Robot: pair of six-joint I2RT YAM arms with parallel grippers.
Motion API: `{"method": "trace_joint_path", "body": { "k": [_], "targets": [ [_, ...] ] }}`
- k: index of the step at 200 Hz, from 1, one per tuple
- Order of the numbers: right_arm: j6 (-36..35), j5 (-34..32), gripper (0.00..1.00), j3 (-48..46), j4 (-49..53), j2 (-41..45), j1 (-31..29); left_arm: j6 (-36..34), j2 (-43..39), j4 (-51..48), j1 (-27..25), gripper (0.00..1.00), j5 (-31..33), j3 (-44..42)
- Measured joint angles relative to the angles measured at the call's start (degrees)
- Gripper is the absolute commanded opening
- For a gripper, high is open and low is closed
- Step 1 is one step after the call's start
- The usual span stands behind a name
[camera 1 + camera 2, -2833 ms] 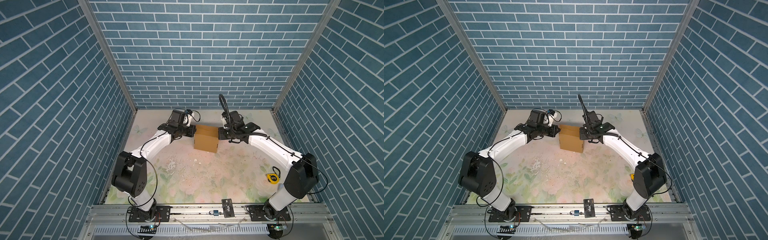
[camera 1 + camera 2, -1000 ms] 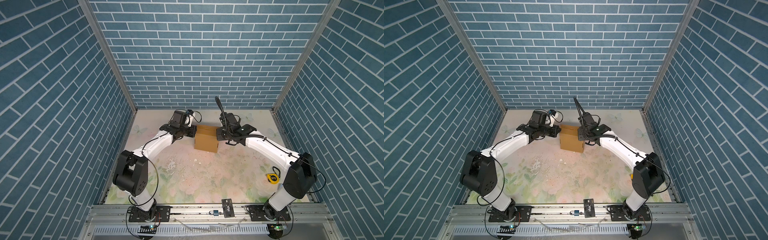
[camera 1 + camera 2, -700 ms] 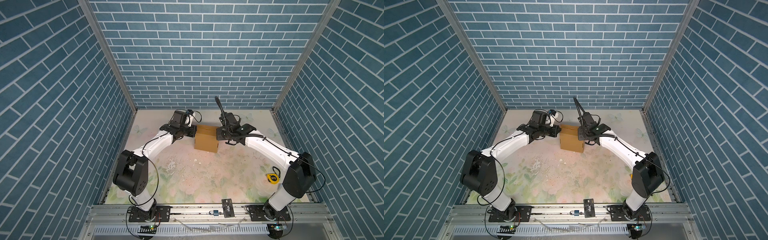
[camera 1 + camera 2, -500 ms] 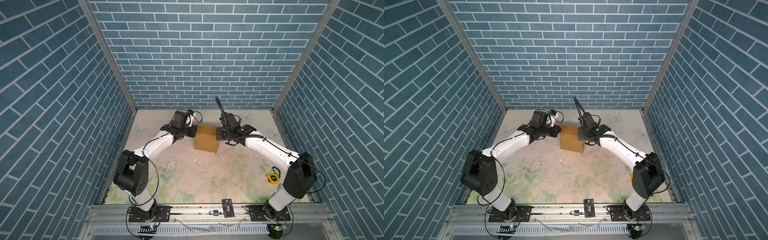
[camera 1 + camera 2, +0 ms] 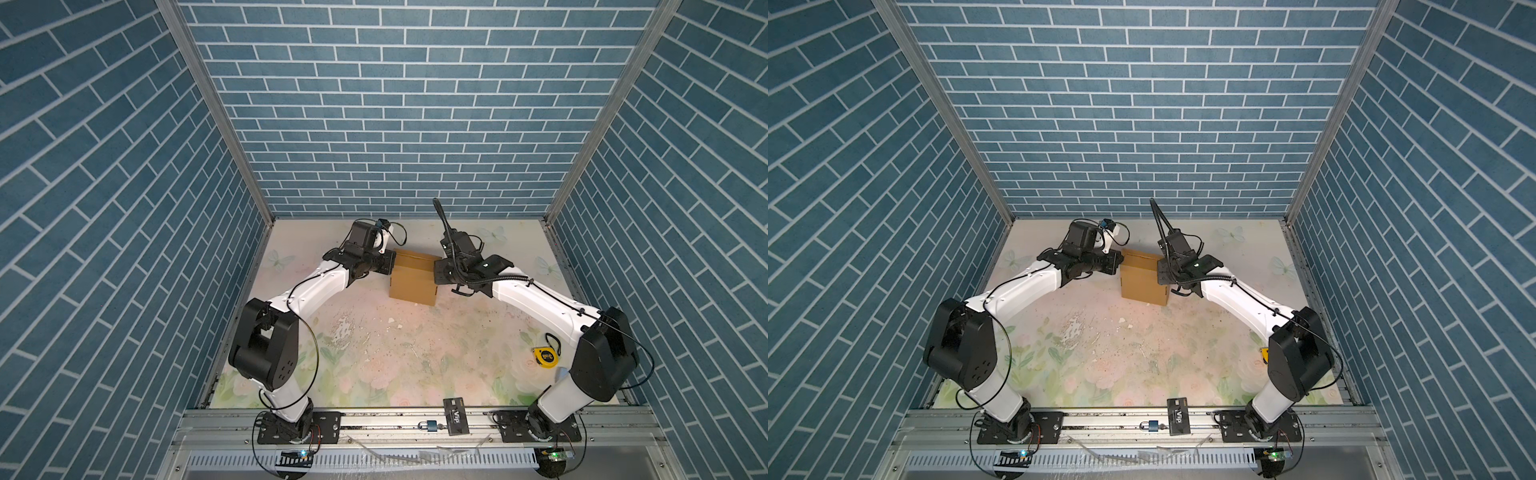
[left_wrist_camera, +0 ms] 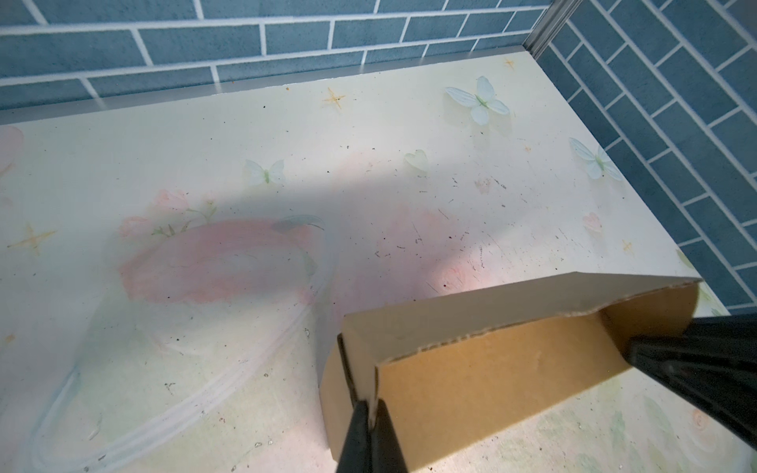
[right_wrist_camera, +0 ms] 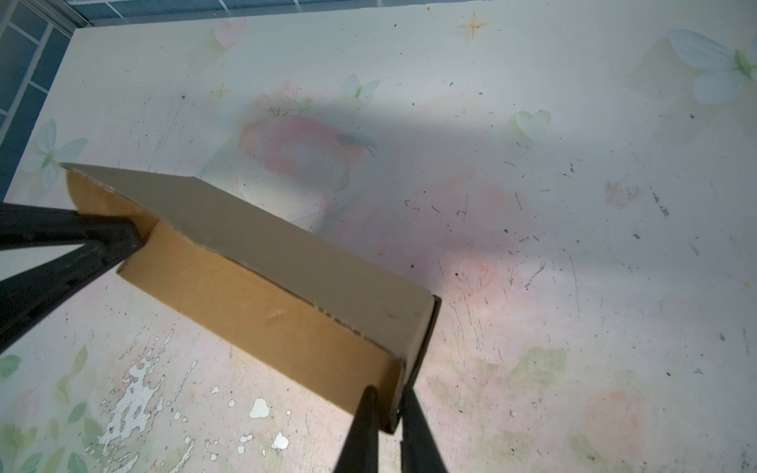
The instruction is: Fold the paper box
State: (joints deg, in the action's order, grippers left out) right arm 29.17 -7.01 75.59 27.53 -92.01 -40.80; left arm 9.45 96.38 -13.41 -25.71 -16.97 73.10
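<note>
The paper box (image 5: 413,276) sits near the back brick wall (image 5: 399,124), mid-span. Its long axis runs parallel to that wall, one end toward each arm, neither nearer. Top flap tilted, not flat. The left gripper (image 6: 370,405) is clenched on the left end wall. The right gripper (image 7: 389,395) is astride the right end wall, jaws narrow; can't tell if pressing.
</note>
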Motion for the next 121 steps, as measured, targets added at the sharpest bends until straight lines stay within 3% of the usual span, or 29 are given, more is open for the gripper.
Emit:
{"method": "trace_joint_path", "body": {
  "k": [56,121],
  "targets": [
    [-4.8,1.2,0.24,4.6,6.8,2.2,0.1,-0.4,0.0,0.2,-0.6,0.01,-1.0,-0.2],
    [-8.7,5.0,0.22,10.0,6.4,2.3,4.0,-1.1,0.0,0.7,-0.9,0.02,-1.3,-0.4]
  ]
}}
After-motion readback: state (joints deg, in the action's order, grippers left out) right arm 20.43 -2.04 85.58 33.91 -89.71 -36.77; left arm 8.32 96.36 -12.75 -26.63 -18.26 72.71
